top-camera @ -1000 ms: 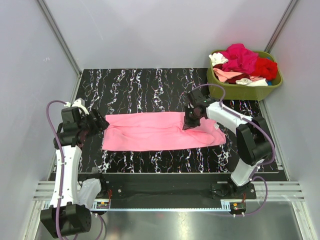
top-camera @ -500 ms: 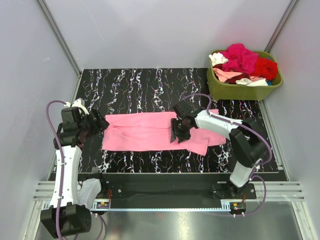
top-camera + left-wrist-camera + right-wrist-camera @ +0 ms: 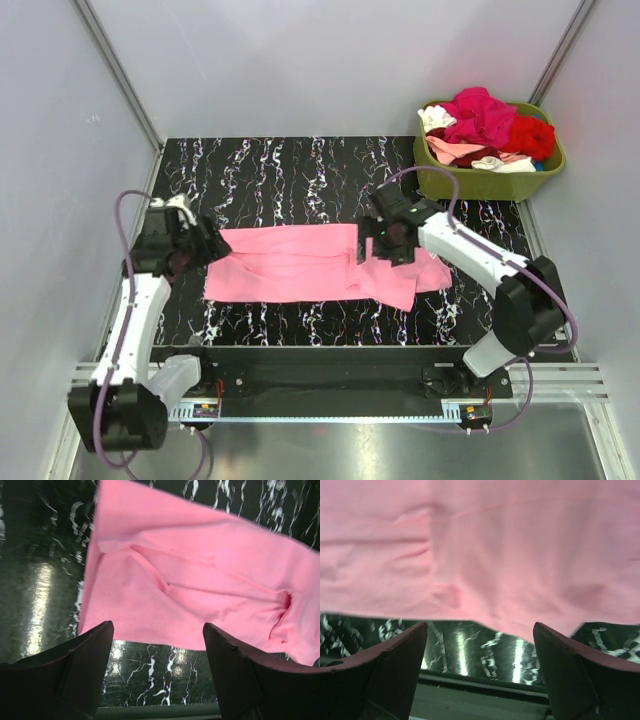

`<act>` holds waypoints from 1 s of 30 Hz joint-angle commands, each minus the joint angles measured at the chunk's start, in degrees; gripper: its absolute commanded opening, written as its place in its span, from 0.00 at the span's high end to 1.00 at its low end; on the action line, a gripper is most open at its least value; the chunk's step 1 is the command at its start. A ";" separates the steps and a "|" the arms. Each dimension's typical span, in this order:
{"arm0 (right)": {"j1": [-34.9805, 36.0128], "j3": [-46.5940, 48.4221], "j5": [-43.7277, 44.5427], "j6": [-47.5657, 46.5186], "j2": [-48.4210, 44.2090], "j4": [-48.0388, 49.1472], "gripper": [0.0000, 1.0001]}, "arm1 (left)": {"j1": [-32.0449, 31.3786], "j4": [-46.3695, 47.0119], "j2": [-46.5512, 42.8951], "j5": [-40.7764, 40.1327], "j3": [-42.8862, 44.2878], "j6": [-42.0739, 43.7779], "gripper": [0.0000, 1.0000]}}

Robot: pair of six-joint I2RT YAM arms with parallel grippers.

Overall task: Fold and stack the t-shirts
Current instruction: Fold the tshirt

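Two fingers [image 3: 395, 670] of the right gripper [image 3: 385, 242] stand wide apart with nothing between them, hovering over the right part of the pink t-shirt [image 3: 290, 262]; the left gripper [image 3: 203, 245] likewise has its jaws spread wide and empty at the shirt's left edge, contact with the cloth unclear; the shirt lies flat as a long band across the black marbled table [image 3: 280, 170], creased lengthwise, its right end doubled into a slanted flap; more t-shirts [image 3: 485, 115], magenta, red, pale pink and white, are heaped in the olive-green tub [image 3: 480, 187] at the far right corner.
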 commanded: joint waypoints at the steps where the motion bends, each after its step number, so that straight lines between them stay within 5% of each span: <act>1: -6.95 -0.58 7.36 -1.78 -2.30 -4.79 0.07 | -8.09 3.42 6.22 -5.45 2.61 -2.59 0.22; 6: -16.09 -5.06 9.84 -2.84 -4.58 -4.54 0.19 | -13.39 8.60 12.05 -3.54 0.61 -5.94 0.23; 12: -27.34 -6.57 0.89 -6.61 -1.26 1.69 0.33 | -14.18 5.56 11.01 -3.09 0.94 -5.77 0.24; 21: -29.90 4.06 0.17 -6.36 13.42 4.95 0.46 | -14.35 -8.69 -1.11 -11.17 4.64 -1.37 0.22; 30: -32.10 9.96 -1.50 -6.53 22.92 7.33 0.54 | -14.53 -5.11 -8.86 -11.62 2.71 -0.49 0.21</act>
